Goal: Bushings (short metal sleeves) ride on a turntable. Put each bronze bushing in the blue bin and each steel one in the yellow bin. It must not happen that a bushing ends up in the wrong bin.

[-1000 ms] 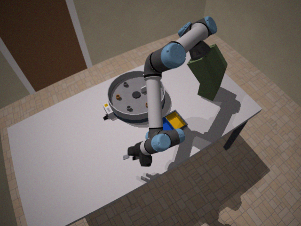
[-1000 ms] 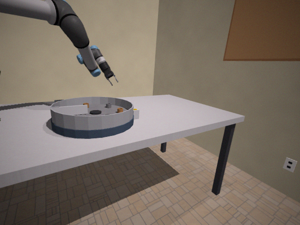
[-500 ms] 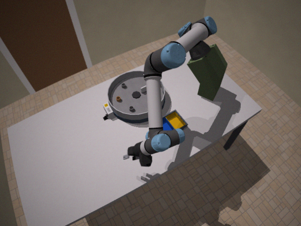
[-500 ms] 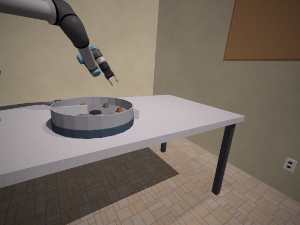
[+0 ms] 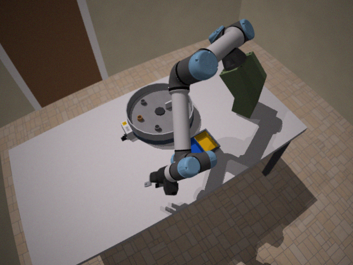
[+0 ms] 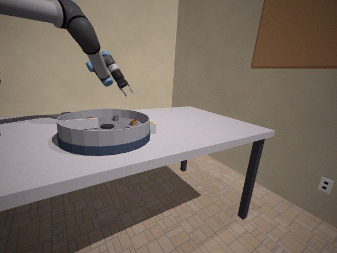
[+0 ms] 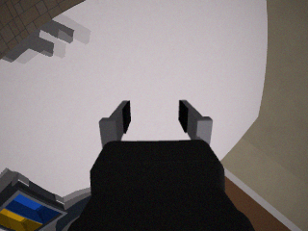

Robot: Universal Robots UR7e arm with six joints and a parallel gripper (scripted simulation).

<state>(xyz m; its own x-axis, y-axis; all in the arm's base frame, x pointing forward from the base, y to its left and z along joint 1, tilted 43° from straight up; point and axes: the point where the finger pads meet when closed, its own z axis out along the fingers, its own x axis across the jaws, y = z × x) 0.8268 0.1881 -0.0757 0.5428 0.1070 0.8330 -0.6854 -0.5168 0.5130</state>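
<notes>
Bushings ride inside the round turntable [image 5: 150,137] [image 6: 103,138], which stands on the table [image 5: 71,171] [image 6: 206,133] [image 7: 154,58] with a raised wall all around it. From the top we make out three of them: a bronze bushing [image 5: 139,117] [image 6: 133,122] on the side by the small white box [image 5: 126,127] [image 6: 153,128], and two gray steel ones, the first [image 5: 143,101] near the wall toward the brown door [image 5: 54,51] and the second [image 5: 157,127] near the wall on the opposite side. In the exterior view we also see another bronze bushing [image 6: 90,117], partly hidden behind the light divider [image 6: 81,123] [image 5: 169,104]. A dark disc [image 5: 159,110] [image 6: 107,126] marks the middle of the turntable. Beside the turntable we find the yellow bin [image 5: 206,141] [image 7: 18,221] and the blue bin [image 5: 196,148] [image 7: 31,208], joined side by side; the arm [image 5: 181,122] [image 6: 96,64] covers part of the blue one in the top view. We see no bushing in the visible parts of either. Our gripper [image 5: 152,185] [image 6: 129,93] [image 7: 154,110] is wide open with nothing between its fingers, hanging above the table, well apart from the turntable.
</notes>
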